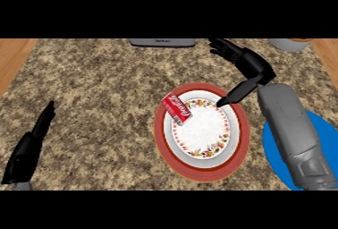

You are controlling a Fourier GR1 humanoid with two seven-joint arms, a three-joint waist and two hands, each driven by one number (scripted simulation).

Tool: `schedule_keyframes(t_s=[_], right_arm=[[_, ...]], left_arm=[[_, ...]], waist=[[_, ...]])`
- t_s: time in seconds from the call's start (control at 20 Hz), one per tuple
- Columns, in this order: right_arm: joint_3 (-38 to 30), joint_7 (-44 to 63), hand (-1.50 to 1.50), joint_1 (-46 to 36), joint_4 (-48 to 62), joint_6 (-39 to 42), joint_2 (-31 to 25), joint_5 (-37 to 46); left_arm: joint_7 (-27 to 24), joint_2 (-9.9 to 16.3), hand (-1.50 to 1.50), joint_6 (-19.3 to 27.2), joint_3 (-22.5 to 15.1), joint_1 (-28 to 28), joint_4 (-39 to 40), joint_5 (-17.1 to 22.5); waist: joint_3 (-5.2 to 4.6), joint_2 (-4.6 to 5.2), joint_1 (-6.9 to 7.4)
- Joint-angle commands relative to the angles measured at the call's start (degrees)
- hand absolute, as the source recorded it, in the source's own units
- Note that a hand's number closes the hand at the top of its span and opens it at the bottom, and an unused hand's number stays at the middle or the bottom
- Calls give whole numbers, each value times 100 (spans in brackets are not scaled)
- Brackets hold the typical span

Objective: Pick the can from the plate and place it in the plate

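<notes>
Red-rimmed plate [198,172] sits on the speckled counter [99,112], and a white plate with a floral border [201,129] rests inside it. The red can [177,108] lies on its side across the upper left edge of the white plate; its white script reads "Coca-Cola". Right hand [244,62] hovers above the plates, fingers spread and relaxed, thumb pointing down near the rim, apart from the can. Left hand [33,138] rests at the left edge, fingers straight and together. A blue plate [277,147] lies under the right forearm

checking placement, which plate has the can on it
The white floral-rimmed plate inside the red one; the can lies at its upper-left rim. The blue plate holds nothing visible.
</notes>
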Motion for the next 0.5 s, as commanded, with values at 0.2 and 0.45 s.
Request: schedule_keyframes(t_s=[0.2, 0.45], right_arm=[[-616, -1290, -150, -768, 1720, 845, -1136, -246], [-500, -1838, -150, -812, 1980, 1141, -1693, -122]], left_arm=[[-271, -28, 0, 33, -34, -322, 514, -95], [-151, -50, 0, -12, -74, -330, 251, -55]], waist=[[6, 104, 158], [15, 112, 227]])
